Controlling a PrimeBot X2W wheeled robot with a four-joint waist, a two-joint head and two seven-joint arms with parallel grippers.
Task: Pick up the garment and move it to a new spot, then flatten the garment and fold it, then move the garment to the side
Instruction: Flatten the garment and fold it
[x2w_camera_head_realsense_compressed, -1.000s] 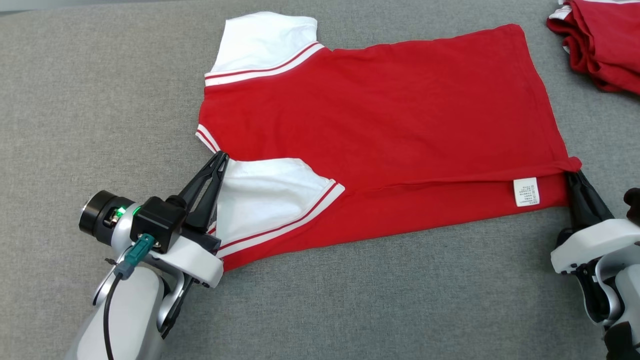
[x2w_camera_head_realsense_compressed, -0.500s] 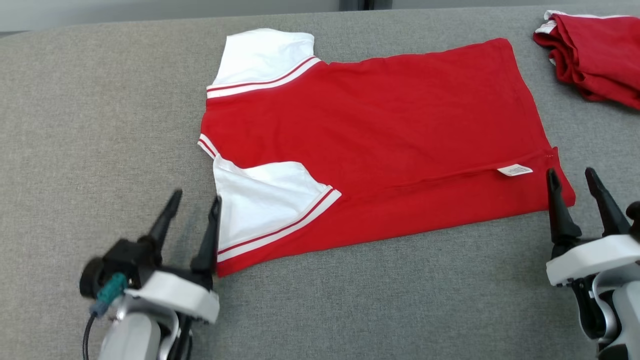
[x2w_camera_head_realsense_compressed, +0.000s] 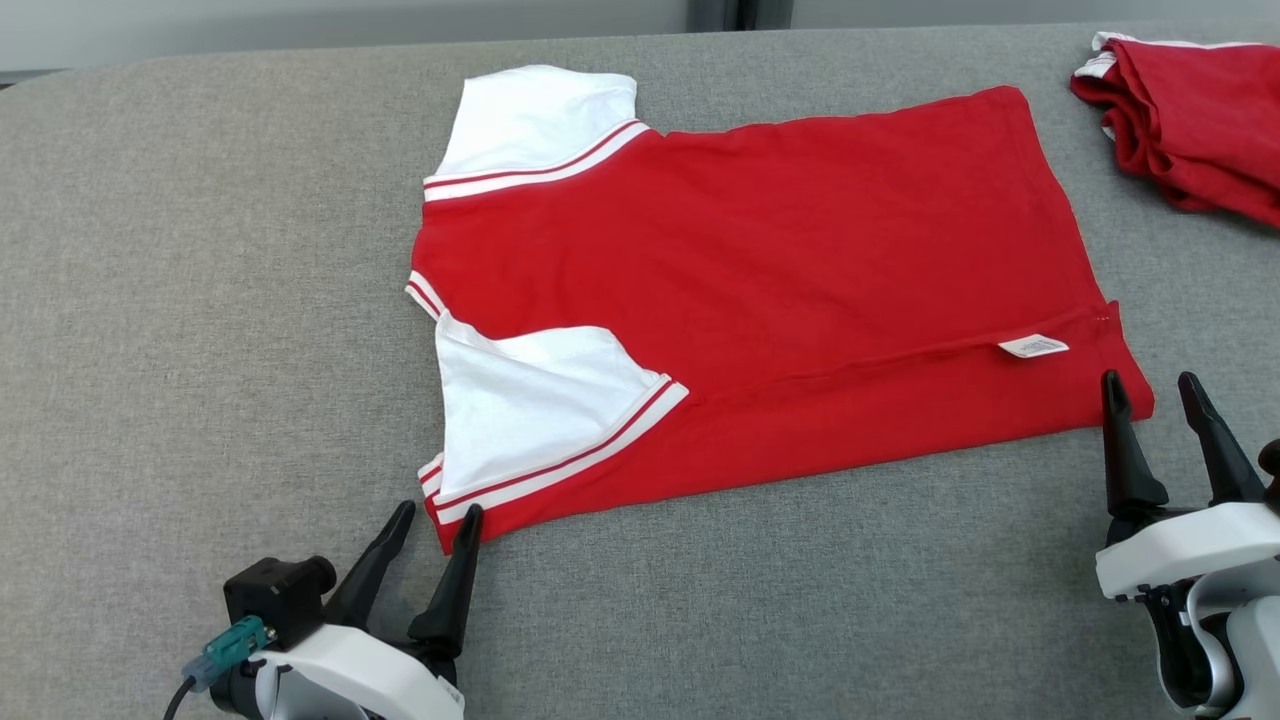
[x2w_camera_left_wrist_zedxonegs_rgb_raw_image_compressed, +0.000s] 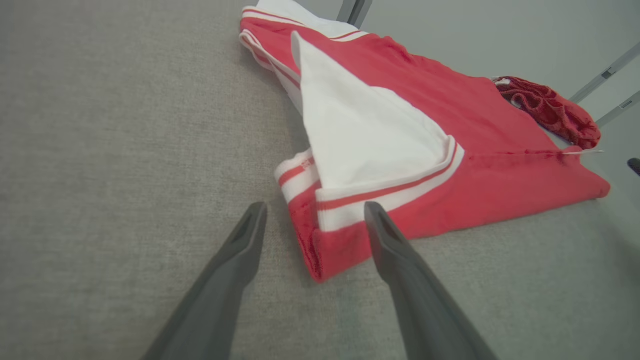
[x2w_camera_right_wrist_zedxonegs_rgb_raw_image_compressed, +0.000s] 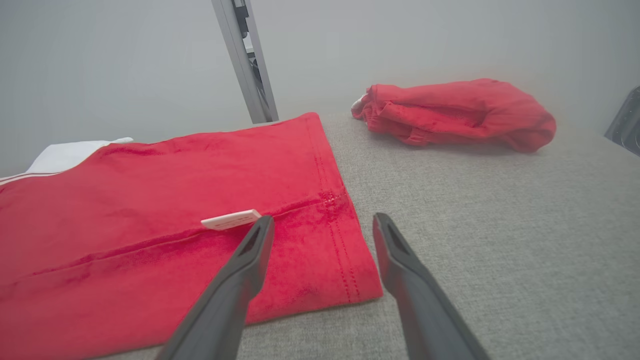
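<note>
Head view: garment (x2w_camera_head_realsense_compressed: 760, 270) lies flat on the grey tabletop (x2w_camera_head_realsense_compressed: 200, 250), with its near long edge folded over onto the body. A white sleeve (x2w_camera_head_realsense_compressed: 530, 400) sits on top of the red, and a care label (x2w_camera_head_realsense_compressed: 1033, 346) shows near the hem. Left pincer (x2w_camera_head_realsense_compressed: 438, 512) has fingers apart and empty, right at the garment's sleeve-end near corner; can't tell if it touches. Right pincer (x2w_camera_head_realsense_compressed: 1149, 382) has fingers apart and empty, at the garment's hem-end near corner. A bunched red pile (x2w_camera_head_realsense_compressed: 1190, 110) sits well apart, beyond the garment's far hem corner.

Left wrist view: left pincer (x2w_camera_left_wrist_zedxonegs_rgb_raw_image_compressed: 316, 207) is spread wide with nothing between the fingers. The garment's (x2w_camera_left_wrist_zedxonegs_rgb_raw_image_compressed: 450, 115) folded corner, red with white stripes, sits in line with the gap, just beyond the tips. The red pile (x2w_camera_left_wrist_zedxonegs_rgb_raw_image_compressed: 550, 107) is past the garment's far end.

Right wrist view: right pincer (x2w_camera_right_wrist_zedxonegs_rgb_raw_image_compressed: 324, 219) is spread and empty. The garment's (x2w_camera_right_wrist_zedxonegs_rgb_raw_image_compressed: 175, 190) stitched hem corner lies behind the gap, flat on the tabletop, with the care label (x2w_camera_right_wrist_zedxonegs_rgb_raw_image_compressed: 231, 219) just beside one fingertip. The red pile (x2w_camera_right_wrist_zedxonegs_rgb_raw_image_compressed: 460, 112) is well beyond the hem.
</note>
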